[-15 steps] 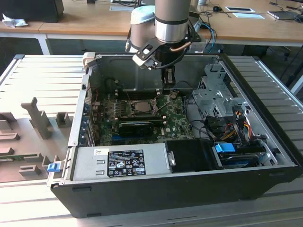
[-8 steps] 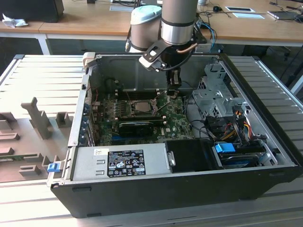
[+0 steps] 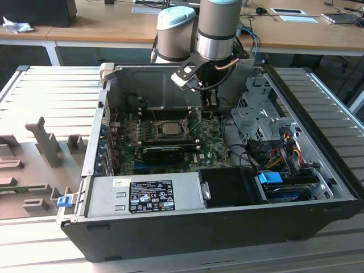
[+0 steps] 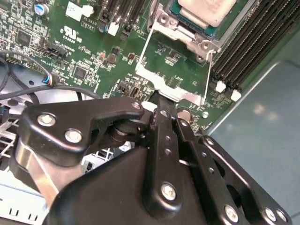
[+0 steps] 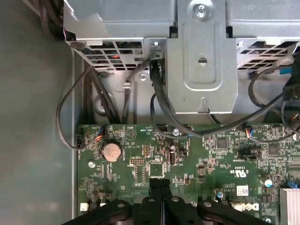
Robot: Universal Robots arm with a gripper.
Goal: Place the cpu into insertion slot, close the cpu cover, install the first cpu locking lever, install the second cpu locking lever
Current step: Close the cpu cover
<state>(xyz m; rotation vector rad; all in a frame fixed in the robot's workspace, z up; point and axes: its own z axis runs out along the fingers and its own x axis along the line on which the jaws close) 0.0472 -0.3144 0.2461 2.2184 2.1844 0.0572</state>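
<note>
The cpu [image 3: 169, 128] [image 4: 206, 9] lies flat in the insertion slot [image 4: 165, 21], its pale metal face up, amid the green board inside the open computer case. The cpu cover [image 4: 176, 93] [image 3: 197, 121] is swung open, a thin silvery frame standing away from the socket with the board showing through its window. My gripper [image 3: 209, 108] [image 4: 158, 101] [image 5: 159, 183] hangs just beside the socket on the exterior view's right. Its black fingers are shut together, and their tips meet the cover's free edge.
Black memory slots [image 4: 243, 47] flank the socket. A grey drive cage [image 3: 256, 114] [image 5: 201, 56] with black cables [image 5: 164, 108] stands to the right of the gripper in the exterior view. The power supply [image 3: 148, 193] fills the case's front, and a black card [image 3: 165, 152] lies near the socket.
</note>
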